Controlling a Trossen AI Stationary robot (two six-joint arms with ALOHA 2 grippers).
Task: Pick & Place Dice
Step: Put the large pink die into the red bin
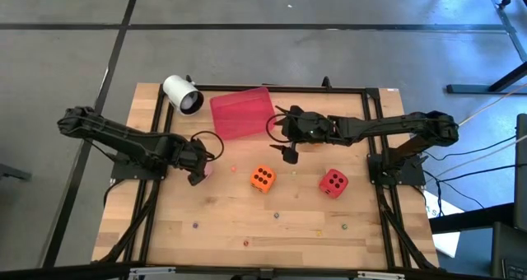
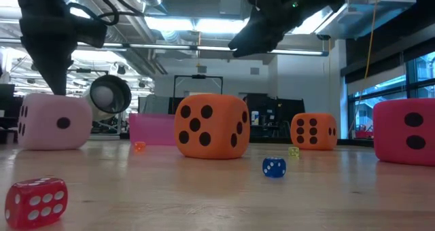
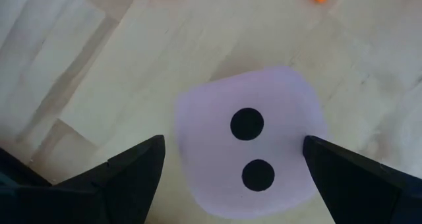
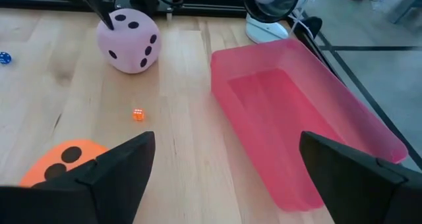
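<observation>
Tray (image 1: 240,114) empty and every visible die on the table; left gripper (image 3: 231,161) wide open astride the pink die (image 3: 250,141), right gripper (image 4: 224,165) wide open, empty.

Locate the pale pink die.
In the high view the pale pink die sits left of centre on the table, under the open left gripper, left of the orange die.

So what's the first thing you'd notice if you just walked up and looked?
Probably the big soft dice: a pale pink die sits right between the open fingers of the left gripper, with an orange die and a red die on the wood to its right. Behind them lies a red tray, the right gripper hovering open beside it.
</observation>
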